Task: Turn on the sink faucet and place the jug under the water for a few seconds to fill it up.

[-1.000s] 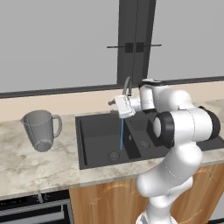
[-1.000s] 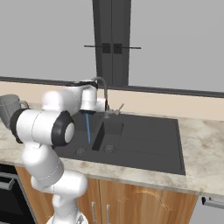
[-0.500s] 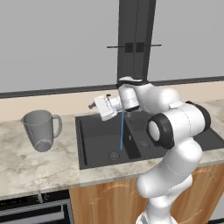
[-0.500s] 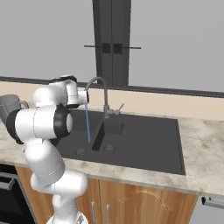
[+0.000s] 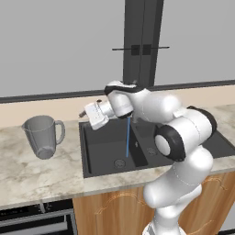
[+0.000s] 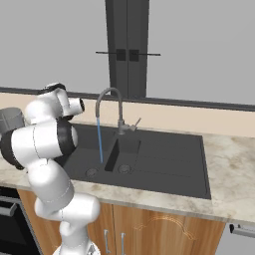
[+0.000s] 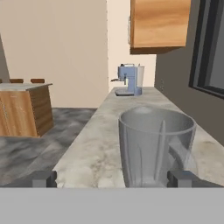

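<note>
We list a marble surface (image 5: 41, 172) bearing the jug (image 5: 42, 136), at 9 o'clock of the black sink (image 5: 103, 156); water (image 5: 127, 137) running; grey walls; no legible writing; hand (image 5: 88, 113) wide, empty.

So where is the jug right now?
The jug stands upright on the marble counter, left of the sink in the left base view, ahead of the open gripper.

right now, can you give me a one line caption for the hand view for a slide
Open pincer faces the translucent jug standing upright on the marble counter, a blue coffee machine farther along.
</note>
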